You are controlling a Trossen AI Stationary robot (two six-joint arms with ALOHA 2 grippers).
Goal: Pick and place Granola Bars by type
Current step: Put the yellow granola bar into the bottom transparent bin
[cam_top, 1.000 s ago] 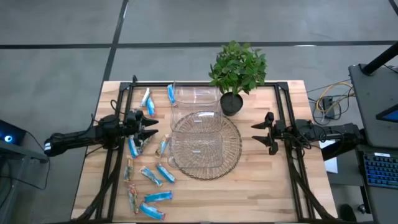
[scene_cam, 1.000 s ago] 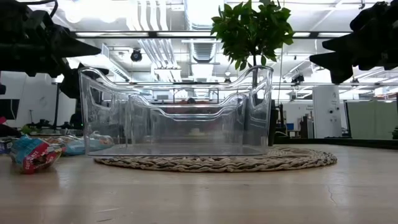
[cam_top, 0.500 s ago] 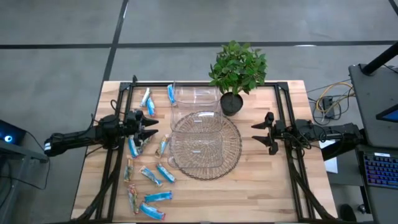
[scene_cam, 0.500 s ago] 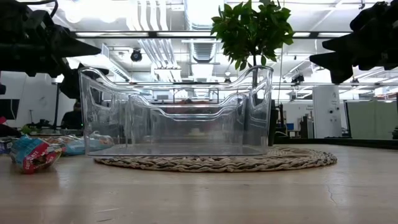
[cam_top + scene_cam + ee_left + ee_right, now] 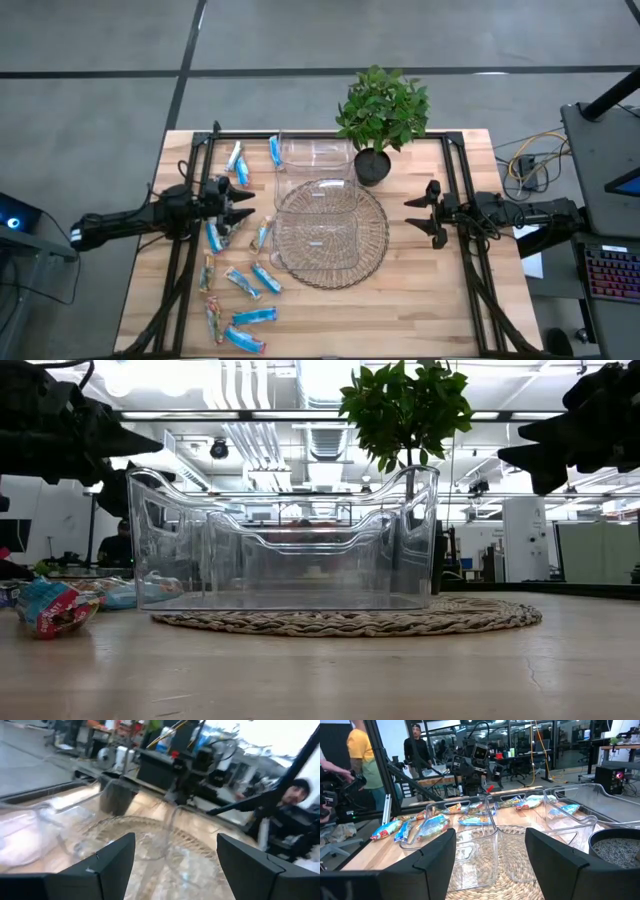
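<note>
The left gripper (image 5: 243,208) is open and holds nothing, above the bars (image 5: 241,283) at nine o'clock of the mat (image 5: 375,245). The right gripper (image 5: 412,217), at three o'clock, is open too.

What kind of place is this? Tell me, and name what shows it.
Probably a robotics lab or workshop: exposed ceiling pipes, a second robot rig on another bench, and desks with chairs beyond the wooden table.
</note>
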